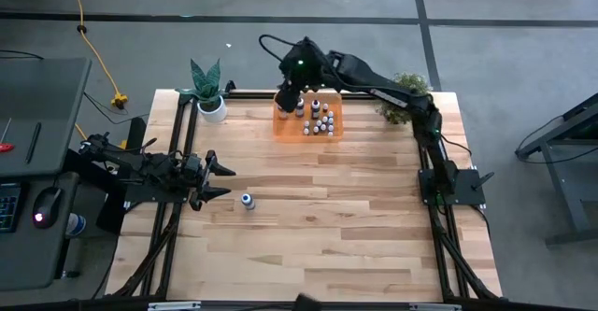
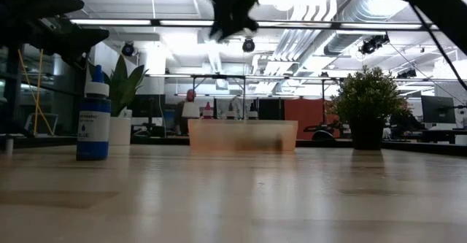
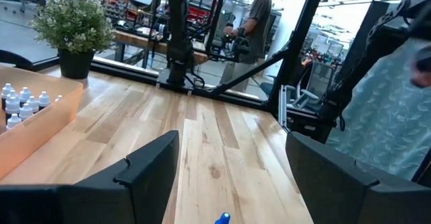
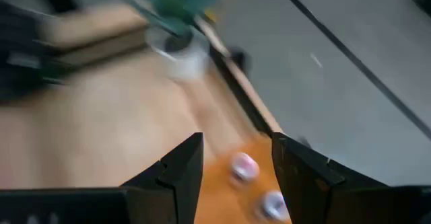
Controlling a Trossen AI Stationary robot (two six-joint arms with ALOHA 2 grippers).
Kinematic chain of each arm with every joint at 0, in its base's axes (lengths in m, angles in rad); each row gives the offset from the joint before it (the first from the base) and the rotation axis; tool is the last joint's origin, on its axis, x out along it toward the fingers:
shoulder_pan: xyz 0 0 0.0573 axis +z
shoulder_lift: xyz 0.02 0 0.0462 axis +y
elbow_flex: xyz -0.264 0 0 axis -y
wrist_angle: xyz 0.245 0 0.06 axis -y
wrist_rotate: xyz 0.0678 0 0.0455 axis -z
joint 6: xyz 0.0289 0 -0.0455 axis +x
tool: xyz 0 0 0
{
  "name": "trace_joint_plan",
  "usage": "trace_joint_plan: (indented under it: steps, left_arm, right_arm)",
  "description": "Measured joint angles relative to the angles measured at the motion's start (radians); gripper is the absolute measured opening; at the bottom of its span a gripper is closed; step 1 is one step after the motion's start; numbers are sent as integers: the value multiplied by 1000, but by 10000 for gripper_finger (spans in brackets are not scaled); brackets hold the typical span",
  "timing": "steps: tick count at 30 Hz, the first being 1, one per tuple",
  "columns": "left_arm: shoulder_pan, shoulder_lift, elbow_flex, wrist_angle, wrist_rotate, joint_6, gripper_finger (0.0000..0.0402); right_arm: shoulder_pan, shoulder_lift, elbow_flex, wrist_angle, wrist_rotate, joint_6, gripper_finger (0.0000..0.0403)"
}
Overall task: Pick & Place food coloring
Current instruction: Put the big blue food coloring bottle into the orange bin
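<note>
- Two arms are seen from the high view: the left gripper (image 1: 222, 180) is held well above the left side of the table (image 1: 355, 246), fingers spread apart and empty, while the right gripper (image 1: 289, 97) is held above the left end of the orange bin (image 1: 336, 130) at the far edge.
- One blue bottle (image 1: 247, 201) of food coloring is left standing alone on the wood, just beside the left gripper's fingertips and apart from them; the other small bottles (image 1: 322, 120) are clustered inside the bin.
- Flanking the bin, a spiky plant in a white pot (image 1: 208, 91) and a bushy plant (image 1: 405, 96) are set at the far corners.
- From the low view, the blue bottle (image 2: 93, 123) is shown upright with a pale cap, and the translucent bin (image 2: 243, 136) is seen farther back, with the right gripper (image 2: 232, 9) hanging well above it.
- In the left wrist view, the open fingers (image 3: 151, 173) are shown wide apart, the blue cap tip (image 3: 222, 218) peeking between them; whitish droppers (image 3: 20, 103) are packed in the bin, and a person (image 3: 254, 22) is seen beyond the table.
- In the right wrist view, the right gripper (image 4: 237, 167) is shown parted, nothing held, with two pale caps (image 4: 244, 165) on the orange below, blurred.
</note>
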Motion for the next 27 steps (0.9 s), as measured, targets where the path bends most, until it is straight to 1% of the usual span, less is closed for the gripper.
trace_joint_plan:
  steps: [7, 11, 13, 21, 23, 27]
  left_arm:
    - [0, 0, 0, 0, 0, 0, 271]
    - [0, 0, 0, 0, 0, 0, 271]
    - [0, 0, 0, 0, 0, 0, 271]
    - [0, 0, 0, 0, 0, 0, 271]
    - [0, 0, 0, 0, 0, 0, 271]
    - [0, 0, 0, 0, 0, 0, 271]
  right_arm:
    - [70, -96, 0, 75, -249, -124, 165]
    - [109, -116, 0, 112, -374, -160, 165]
    - [131, -118, 10, 122, -416, -160, 165]
    - [214, -118, 26, 160, -417, -178, 165]
    - [234, -115, 26, 158, -393, -181, 165]
    - [286, -97, 14, 113, -307, -221, 165]
